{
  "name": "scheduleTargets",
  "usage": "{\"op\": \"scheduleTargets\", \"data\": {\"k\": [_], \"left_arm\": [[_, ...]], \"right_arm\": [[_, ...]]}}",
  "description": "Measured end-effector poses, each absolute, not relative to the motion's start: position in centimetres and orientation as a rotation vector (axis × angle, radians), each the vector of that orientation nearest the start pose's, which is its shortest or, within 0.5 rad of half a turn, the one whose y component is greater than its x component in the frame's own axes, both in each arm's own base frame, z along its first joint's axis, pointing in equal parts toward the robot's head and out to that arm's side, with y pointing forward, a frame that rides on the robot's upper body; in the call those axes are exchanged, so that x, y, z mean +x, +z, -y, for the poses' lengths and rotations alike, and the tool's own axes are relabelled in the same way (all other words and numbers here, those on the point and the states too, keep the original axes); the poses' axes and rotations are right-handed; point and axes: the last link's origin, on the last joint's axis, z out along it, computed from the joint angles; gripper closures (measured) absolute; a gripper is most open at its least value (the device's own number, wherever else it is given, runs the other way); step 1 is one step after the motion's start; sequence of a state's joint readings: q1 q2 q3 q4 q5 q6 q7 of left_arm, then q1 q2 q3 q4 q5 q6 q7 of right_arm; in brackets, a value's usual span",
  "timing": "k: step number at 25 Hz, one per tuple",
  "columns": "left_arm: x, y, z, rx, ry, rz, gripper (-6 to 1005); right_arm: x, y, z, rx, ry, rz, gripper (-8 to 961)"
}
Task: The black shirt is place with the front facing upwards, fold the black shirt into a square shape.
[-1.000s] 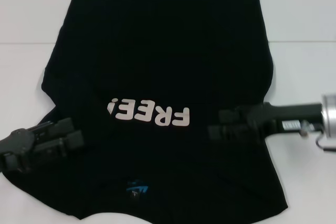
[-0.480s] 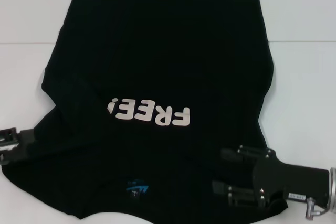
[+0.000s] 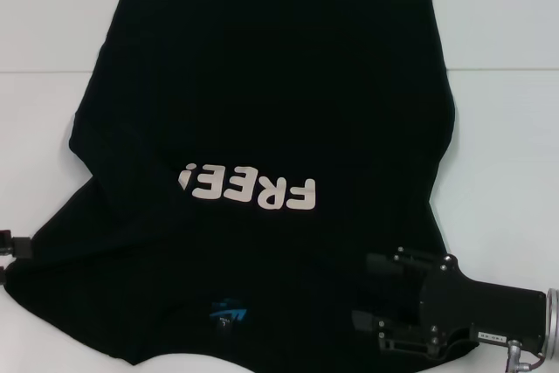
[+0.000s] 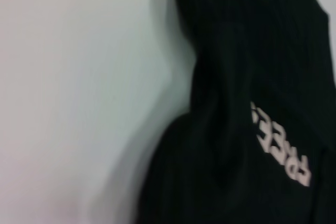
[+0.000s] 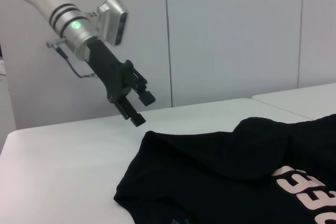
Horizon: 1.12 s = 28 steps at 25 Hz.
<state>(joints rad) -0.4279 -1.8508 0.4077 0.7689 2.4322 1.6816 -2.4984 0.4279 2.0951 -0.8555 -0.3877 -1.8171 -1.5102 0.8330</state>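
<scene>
Jaws: parted, empty, both sides. Right gripper now low over near right corner of large black cloth T-shirt; left gripper pulled off past left edge. Shirt flat on white table, left sleeve sticking out; lengthwise fold pending.

The black shirt is seen from above by the head camera; it is viewed close by the left wrist, low across the bench by the right.

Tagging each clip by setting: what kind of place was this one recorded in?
Probably a lab or test room, not a home: a bare white table, plain pale panelled walls, and only the black shirt laid out between the left gripper and right gripper.
</scene>
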Motion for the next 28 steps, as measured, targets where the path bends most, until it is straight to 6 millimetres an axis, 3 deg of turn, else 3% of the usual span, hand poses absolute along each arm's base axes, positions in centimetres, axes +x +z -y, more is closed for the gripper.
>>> {"op": "scheduleTargets", "data": {"k": [9,28], "left_arm": [[-37.6,12.5,-30.5,2.374,0.366,-2.585,235],[-38.5,10.8,-30.6,2.464,0.274,-2.539,265]], "right_arm": [[28.6,-5.8,-27.2,-2.749,0.763,-0.280,178],[28.4,-5.9,-27.3,-2.751,0.776,-0.293,178]]}}
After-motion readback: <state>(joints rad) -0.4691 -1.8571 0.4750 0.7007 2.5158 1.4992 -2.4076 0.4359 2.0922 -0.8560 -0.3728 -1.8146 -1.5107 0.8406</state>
